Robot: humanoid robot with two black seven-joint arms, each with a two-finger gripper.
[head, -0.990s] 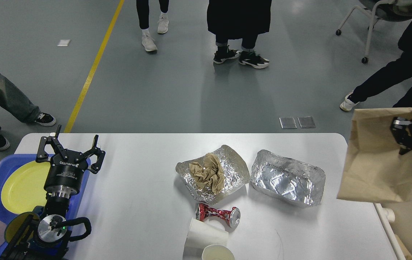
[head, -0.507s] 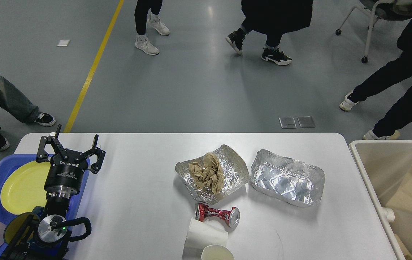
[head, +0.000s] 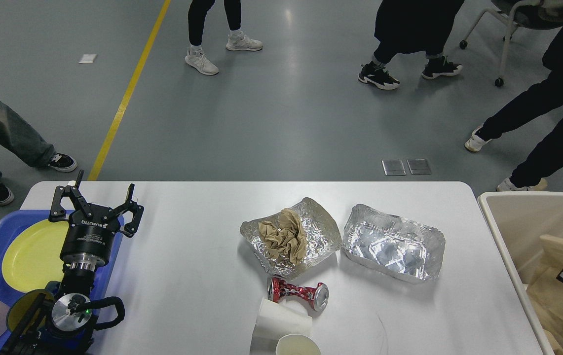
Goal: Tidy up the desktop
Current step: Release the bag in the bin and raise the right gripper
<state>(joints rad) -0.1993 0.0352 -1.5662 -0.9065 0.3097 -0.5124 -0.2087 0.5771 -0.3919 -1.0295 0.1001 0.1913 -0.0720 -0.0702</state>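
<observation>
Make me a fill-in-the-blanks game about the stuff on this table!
1. The squashed can is colored ____.
2. The crumpled brown paper sits inside a ____ tray.
3. The yellow plate lies on a tray colored ____.
4. The left tool has its fingers ____.

Missing words: red; foil; blue; open

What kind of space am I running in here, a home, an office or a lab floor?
Most likely a lab or workshop floor: grey sealed floor with a yellow lane line, several standing people watching, and staged litter on the desktop.
</observation>
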